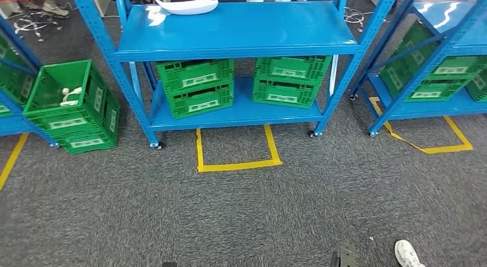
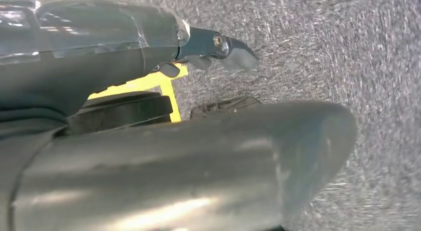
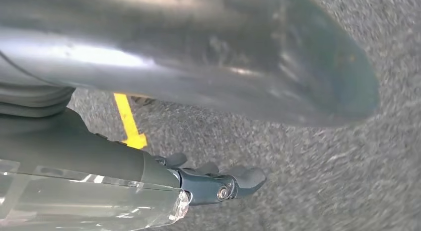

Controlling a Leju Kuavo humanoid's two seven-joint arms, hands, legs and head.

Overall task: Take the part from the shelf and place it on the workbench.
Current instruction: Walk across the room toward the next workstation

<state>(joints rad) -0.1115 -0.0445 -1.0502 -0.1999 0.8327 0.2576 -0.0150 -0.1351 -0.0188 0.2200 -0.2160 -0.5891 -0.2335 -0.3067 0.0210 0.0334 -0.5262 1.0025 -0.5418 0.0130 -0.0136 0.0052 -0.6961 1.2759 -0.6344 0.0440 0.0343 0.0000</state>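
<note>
We are looking down at a blue metal shelf rack (image 1: 235,46) standing on grey carpet (image 1: 241,215), and the white part (image 1: 186,6) is lying on its top shelf toward the back, a long, shallow, curved shell resting flat on the blue surface. On the lower shelf, two stacks of green plastic crates (image 1: 195,86) are sitting side by side, a left stack and a right stack (image 1: 287,80), each crate carrying a pale label on its front. In front of the rack, yellow floor tape (image 1: 238,163) is marking out an open rectangle on the carpet. To the left, another stack of green crates (image 1: 69,106) is standing, tilted in our view, and the top one is holding a few small white pieces (image 1: 69,96) that we cannot make out clearly. To the right, a second blue rack (image 1: 425,66) is holding more green crates, with more yellow tape beside its foot. A person's white shoe (image 1: 408,254) is showing at the bottom right edge of the head view. In the left wrist view, the left hand (image 2: 213,52) is hanging above the carpet with its dark fingers (image 2: 238,54) stretched out and nothing between them, so we are reading it as loosely spread and holding nothing. In the right wrist view, the right hand (image 3: 218,181) is likewise hanging over the carpet near a strip of yellow tape, its fingers (image 3: 248,176) extended and holding nothing.
</note>
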